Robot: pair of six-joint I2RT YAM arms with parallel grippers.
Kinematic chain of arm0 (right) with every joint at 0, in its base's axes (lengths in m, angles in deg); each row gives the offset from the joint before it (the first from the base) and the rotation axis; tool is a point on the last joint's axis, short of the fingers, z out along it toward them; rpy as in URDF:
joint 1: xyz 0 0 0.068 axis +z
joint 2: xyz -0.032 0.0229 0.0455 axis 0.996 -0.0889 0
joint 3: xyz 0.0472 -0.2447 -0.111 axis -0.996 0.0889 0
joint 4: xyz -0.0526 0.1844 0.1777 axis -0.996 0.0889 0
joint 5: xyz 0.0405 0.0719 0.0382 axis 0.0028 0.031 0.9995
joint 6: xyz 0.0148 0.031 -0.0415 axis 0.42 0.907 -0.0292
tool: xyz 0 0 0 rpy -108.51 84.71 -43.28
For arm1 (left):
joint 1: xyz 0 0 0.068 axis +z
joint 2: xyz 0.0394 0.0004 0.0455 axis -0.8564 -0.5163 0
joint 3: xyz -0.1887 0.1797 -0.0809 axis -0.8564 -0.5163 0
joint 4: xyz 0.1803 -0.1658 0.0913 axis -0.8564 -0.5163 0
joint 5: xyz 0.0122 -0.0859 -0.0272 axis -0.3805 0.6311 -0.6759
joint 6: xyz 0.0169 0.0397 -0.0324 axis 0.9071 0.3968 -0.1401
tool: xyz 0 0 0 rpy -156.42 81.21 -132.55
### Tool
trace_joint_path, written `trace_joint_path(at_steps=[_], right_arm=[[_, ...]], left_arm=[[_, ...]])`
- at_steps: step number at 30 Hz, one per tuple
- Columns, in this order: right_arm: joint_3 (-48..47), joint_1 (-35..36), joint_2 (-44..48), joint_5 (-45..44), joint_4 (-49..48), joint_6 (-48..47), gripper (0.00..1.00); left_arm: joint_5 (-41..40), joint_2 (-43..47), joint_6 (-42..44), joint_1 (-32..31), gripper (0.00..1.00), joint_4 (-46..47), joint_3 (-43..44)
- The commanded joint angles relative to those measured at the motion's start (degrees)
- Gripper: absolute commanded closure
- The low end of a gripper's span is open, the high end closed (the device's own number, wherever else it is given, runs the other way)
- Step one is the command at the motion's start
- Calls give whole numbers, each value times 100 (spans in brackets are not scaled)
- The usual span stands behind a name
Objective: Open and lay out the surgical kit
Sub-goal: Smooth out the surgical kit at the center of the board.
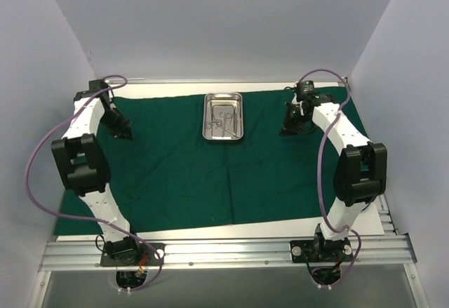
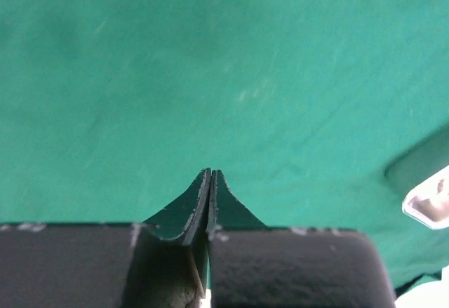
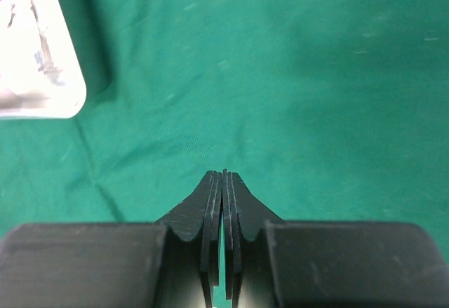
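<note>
**Readable text: none**

No lettering, number or sign is legible in any view. The green cloth (image 1: 175,175) is plain. The steel tray (image 1: 223,97) is too small and glary to show a stamp. The black arm housings (image 1: 81,164) carry no readable mark.

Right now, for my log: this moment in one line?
dark green cloth drape: spread | shiny rectangular steel tray: on drape, silver ring-handled instruments inside | left fingers: shut | right fingers: shut
</note>
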Motion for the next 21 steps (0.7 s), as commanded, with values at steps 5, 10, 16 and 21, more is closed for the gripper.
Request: trace_joint_path(at_steps=[5,10,16,21], right_arm=[[-478,-198,-679,-382,37,152,100],[-567,-268,-1347,-111,-498,468,100],[-628,-304,-1963,163,-859,890,100],[-690,-348,-2332,259,-860,1128,100]], left_arm=[[-352,-1519,-267,-219,98,179,1238],[-266,-2497,-276,-228,98,-50,2344],[-46,-4068,-215,-202,98,-735,4102],[340,-4906,-354,-114,98,-1043,5677]])
